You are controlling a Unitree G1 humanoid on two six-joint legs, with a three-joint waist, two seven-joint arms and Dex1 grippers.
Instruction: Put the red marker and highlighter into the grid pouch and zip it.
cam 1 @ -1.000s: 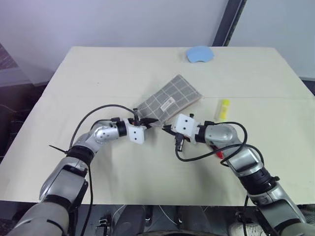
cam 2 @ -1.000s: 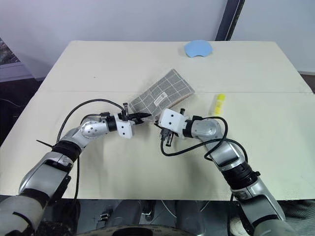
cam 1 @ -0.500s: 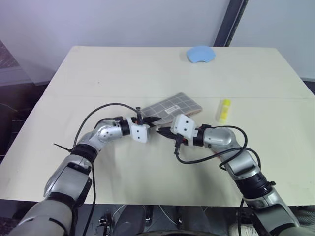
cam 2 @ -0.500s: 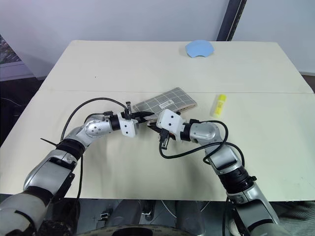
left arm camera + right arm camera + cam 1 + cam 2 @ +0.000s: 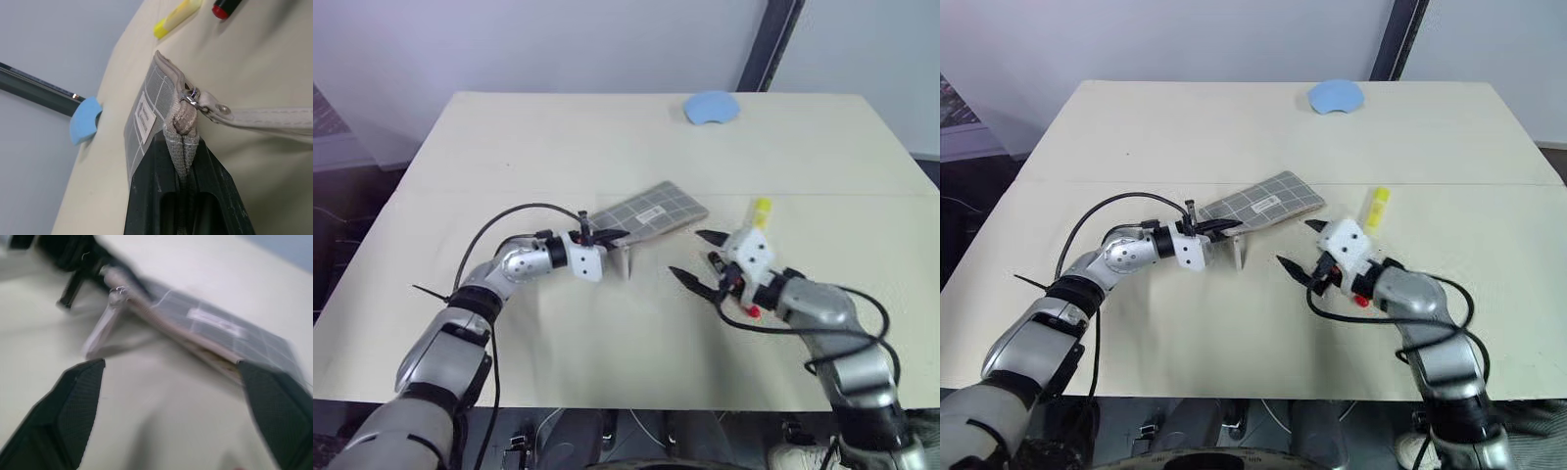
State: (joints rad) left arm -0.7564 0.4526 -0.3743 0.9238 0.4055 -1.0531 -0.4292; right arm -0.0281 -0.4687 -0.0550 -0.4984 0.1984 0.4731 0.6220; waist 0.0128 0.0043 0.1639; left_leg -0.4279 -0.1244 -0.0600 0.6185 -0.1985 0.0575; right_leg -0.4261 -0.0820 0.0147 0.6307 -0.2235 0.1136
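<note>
Head views: the left gripper is clamped on the pouch at its near end, lifting that end off the table near the middle, with the pull strap hanging down. The right gripper hangs to the right of the pouch, jaws wide and empty. The highlighter lies just behind it toward the right edge. A red tip under the right wrist is probably the marker. A blue object sits at the far edge.

Left wrist view: the fingers pinch the pouch's end fabric; the zipper slider sits right at that end, the strap trailing away.

Right wrist view: the wide jaws face the pouch and strap across bare table.

Both pens lie outside the pouch, so I judge loading not begun. The next move calls for the right gripper to go for a pen while the left holds the pouch steady.
</note>
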